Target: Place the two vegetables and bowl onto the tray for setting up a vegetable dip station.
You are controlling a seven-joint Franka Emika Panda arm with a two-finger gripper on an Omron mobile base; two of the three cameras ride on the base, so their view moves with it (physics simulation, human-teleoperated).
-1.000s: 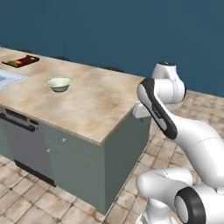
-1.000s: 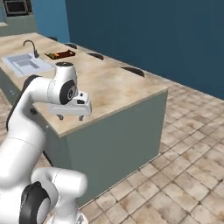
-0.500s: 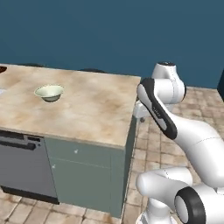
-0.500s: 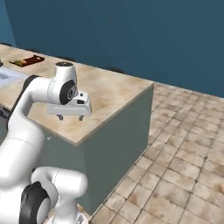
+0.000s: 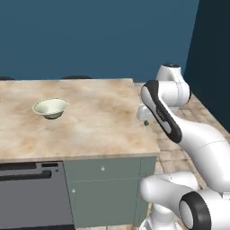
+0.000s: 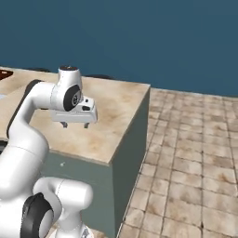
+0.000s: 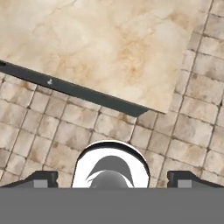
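The pale greenish-white bowl (image 5: 50, 108) stands upright on the beige stone counter (image 5: 99, 121), left of the middle. My gripper (image 6: 76, 124) hangs over the floor just in front of the counter's right end, well to the right of the bowl, pointing down. It is open, its fingertips (image 7: 42, 176) wide apart with nothing between them. A dark reddish sliver at the far left edge of the right base view is the tray (image 6: 3, 73). The two vegetables are out of view.
The counter ends in a corner (image 6: 148, 86) just right of the gripper, with tiled floor (image 6: 186, 148) beyond and below. A dark dishwasher front (image 5: 31, 197) and grey-green cabinet doors (image 5: 108, 188) sit under the counter. A dark blue wall runs behind it.
The whole picture has shifted: the base has driven and turned, so the sink has left both views and the tray is now at the frame edge. The arm's pose and the open jaws are unchanged.
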